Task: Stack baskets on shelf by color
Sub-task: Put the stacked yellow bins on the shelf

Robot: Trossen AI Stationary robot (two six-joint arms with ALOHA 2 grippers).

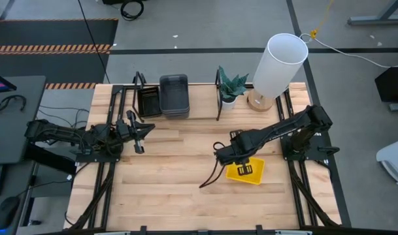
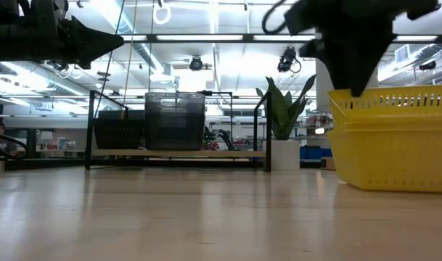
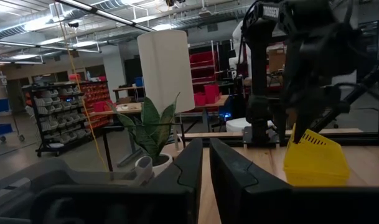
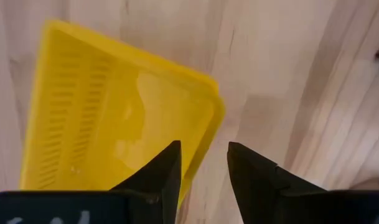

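A bright yellow basket (image 1: 246,172) sits flat on the tabletop, right of centre; it also shows in the low view (image 2: 392,138) and the right wrist view (image 4: 114,118). My right gripper (image 1: 229,156) (image 4: 203,163) is open and points down over the basket's left end. One finger stands inside its wall and one outside, without touching it. On the shelf (image 1: 179,111) at the far edge rest a black basket (image 1: 148,102) and a stack of dark grey baskets (image 1: 174,95). My left gripper (image 1: 139,132) (image 3: 206,171) is shut and hovers level near the shelf's left part.
A potted plant (image 1: 231,88) stands just right of the shelf's end loop. A tall white lamp (image 1: 278,64) stands at the far right. A dark cable (image 1: 210,177) hangs from my right arm, left of the yellow basket. Bare tabletop (image 1: 172,183) stretches across the near half.
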